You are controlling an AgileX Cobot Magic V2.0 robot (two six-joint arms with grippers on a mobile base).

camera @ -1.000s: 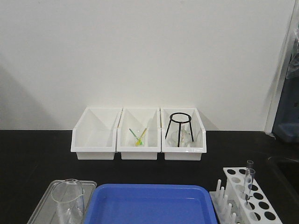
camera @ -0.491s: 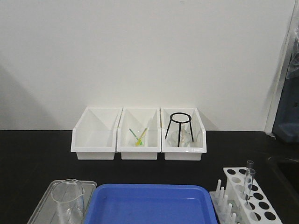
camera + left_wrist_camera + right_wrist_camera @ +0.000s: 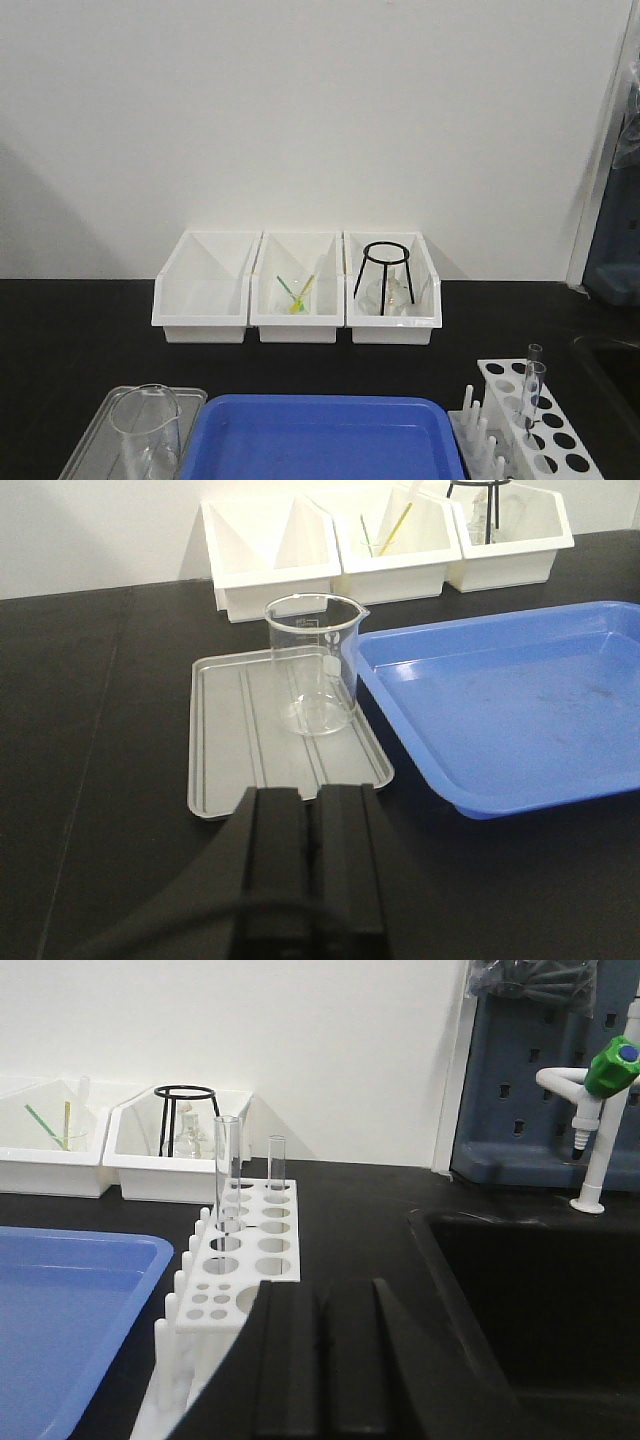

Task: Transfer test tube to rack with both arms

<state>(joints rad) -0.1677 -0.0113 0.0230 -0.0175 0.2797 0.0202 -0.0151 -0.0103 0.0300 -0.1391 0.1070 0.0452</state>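
Tubes [image 3: 531, 392] stand in rack [image 3: 545, 440], unchanged.

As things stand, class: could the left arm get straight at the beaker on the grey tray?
Probably yes. The left gripper, fingers closed together, sits just short of the grey tray; the beaker stands upright ahead with nothing between. It would need to open first.

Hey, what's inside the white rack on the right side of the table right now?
Two clear test tubes stand upright in holes of the rack; the other holes in view look empty. The tubes' bottoms are hidden inside the block, and the right gripper covers the rack's near corner.
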